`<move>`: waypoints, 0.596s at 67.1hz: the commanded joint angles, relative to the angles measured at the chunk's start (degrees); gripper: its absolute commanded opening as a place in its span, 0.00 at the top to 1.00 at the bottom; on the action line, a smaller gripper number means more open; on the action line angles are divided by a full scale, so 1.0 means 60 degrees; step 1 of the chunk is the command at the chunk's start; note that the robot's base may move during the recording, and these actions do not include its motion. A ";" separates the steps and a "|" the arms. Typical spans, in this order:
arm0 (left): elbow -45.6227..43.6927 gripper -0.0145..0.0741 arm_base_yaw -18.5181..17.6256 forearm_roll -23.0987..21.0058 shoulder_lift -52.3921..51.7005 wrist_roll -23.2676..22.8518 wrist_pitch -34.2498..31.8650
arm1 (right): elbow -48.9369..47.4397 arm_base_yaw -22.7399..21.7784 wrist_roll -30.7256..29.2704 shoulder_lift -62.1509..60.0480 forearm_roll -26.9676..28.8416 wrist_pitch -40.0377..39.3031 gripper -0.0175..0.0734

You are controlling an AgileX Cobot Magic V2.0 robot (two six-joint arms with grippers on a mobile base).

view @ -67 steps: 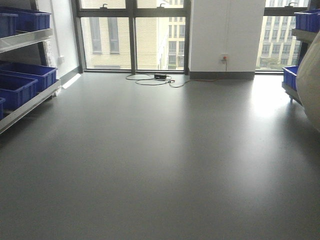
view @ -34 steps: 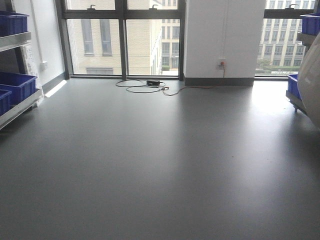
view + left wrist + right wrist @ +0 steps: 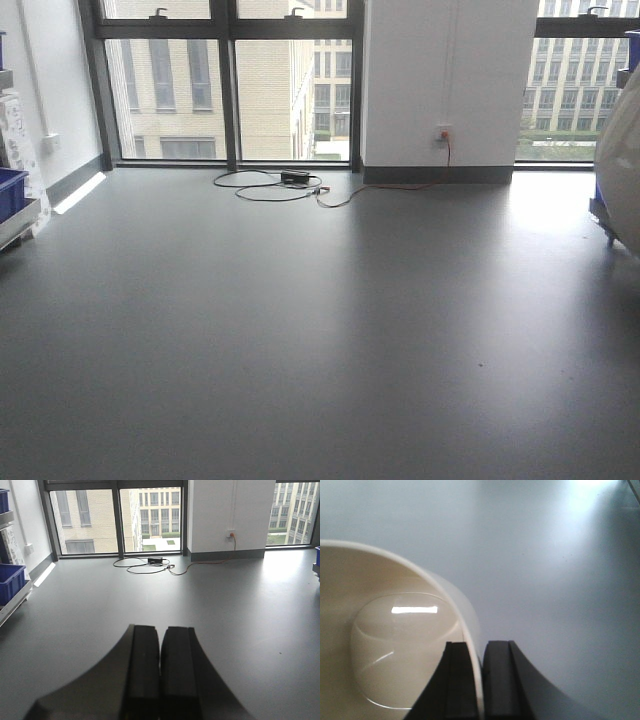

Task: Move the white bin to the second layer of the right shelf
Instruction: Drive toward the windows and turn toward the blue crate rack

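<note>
The smooth cream-white plastic bin (image 3: 395,640) is held clear of the floor by the right gripper (image 3: 476,647). Its black fingers (image 3: 456,680) are clamped on one side wall, one inside the tub and one outside, with the thin rim running between them. Pinching the wall lets a single arm carry a tub that has no handles. It also turns the open mouth toward the wrist camera, where a lamp glints off the rounded base.

The left gripper (image 3: 160,632) carries nothing. Its fingers are pressed together and point out over bare floor, probably parked out of the way during travel.

A pale curved shape (image 3: 622,170) at the right edge of the front view is probably the same bin, but it is too blurred to be sure.

The smooth grey floor (image 3: 320,330) is glossy and runs to tall windows (image 3: 165,95) and a white pillar (image 3: 450,80). A coiled black cable (image 3: 265,185) lies near its foot. A blue plastic crate (image 3: 10,192) sits at the far left. No roller shelf level is under the bin, so the placing is not yet done.
</note>
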 commanded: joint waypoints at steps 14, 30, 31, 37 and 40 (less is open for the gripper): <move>0.0351 0.74 -0.0032 0.0000 -0.0145 -0.0029 -0.0821 | -0.0313 -0.0055 0.0000 0.0014 0.0055 -0.0846 0.71; 0.0351 0.74 -0.0032 0.0000 -0.0145 -0.0029 -0.0804 | -0.0313 -0.0055 0.0000 0.0023 0.0055 -0.0846 0.71; 0.0351 0.74 -0.0032 0.0000 -0.0145 -0.0029 -0.0804 | -0.0313 -0.0055 0.0000 0.0034 0.0055 -0.0846 0.71; 0.0351 0.74 -0.0032 0.0000 -0.0145 -0.0029 -0.0804 | -0.0313 -0.0055 0.0000 0.0034 0.0055 -0.0846 0.71; 0.0351 0.74 -0.0032 0.0000 -0.0145 -0.0029 -0.0804 | -0.0313 -0.0055 0.0000 0.0034 0.0055 -0.0846 0.71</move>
